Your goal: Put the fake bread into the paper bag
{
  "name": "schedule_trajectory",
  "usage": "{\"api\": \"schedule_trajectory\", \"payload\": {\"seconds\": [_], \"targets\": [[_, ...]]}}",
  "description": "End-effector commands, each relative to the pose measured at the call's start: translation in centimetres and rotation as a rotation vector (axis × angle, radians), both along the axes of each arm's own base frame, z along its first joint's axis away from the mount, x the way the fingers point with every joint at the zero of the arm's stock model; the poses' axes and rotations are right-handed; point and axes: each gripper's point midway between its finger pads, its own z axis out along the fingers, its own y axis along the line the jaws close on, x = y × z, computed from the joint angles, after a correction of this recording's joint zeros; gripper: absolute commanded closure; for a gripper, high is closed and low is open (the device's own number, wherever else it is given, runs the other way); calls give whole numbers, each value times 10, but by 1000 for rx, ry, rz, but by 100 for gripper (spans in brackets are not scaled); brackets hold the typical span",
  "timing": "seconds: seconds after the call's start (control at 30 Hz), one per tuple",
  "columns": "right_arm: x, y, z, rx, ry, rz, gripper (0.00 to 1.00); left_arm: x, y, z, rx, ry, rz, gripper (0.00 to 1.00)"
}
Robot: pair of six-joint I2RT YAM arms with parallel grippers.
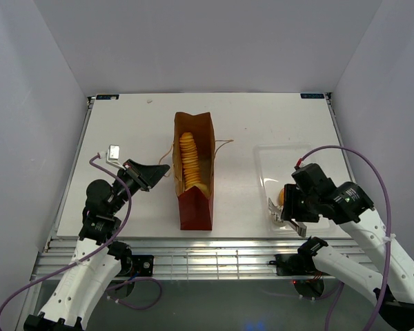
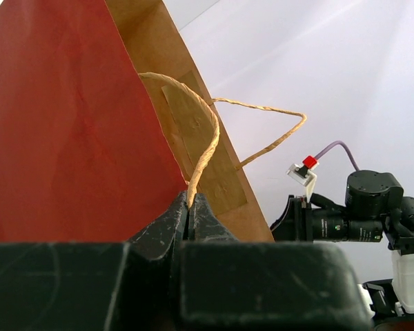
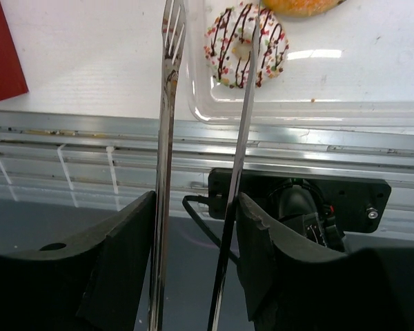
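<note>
Loading looks partly done; the paper bag (image 1: pixel 194 207) sits mid-bench (image 1: pixel 124 124), its open mouth showing the long loaf (image 1: pixel 188 162) inside; the left hand (image 2: pixel 190 207) is pressed together on the twine handle (image 2: pixel 208 131), seemingly steadying the bag; the right hand (image 3: pixel 193 231) grips metal tongs (image 3: pixel 165 138), tips apart by the streaked pastry (image 3: pixel 247 45) in the clear tray (image 3: pixel 297 114), beside an orange bun (image 3: pixel 300 5); next, the tongs must close on the pastry and carry it to the bag.
</note>
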Motion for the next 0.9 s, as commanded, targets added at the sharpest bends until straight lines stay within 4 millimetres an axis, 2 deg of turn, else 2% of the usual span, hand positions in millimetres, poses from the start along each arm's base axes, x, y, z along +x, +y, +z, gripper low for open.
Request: {"api": "schedule_trajectory", "payload": {"seconds": [0.0,0.2,0.3,0.5,0.87], "targets": [[20,-12,20,-49,-111,-49,45,-3,-1,-1,-5,0,-13,100],[41,-27,21,-200,-133,-57,44,-4,-2,3,-7,-5,-20,100],[47,-28,17,-238,-111,-54,44,-4,-2,2,-6,-2,-20,100],[51,-21,9,-240,-76,-36,43,-4,-2,1,-7,0,-21,100],[51,-8,7,-158,-87,-23,44,-5,-2,2,-11,0,-23,100]]}}
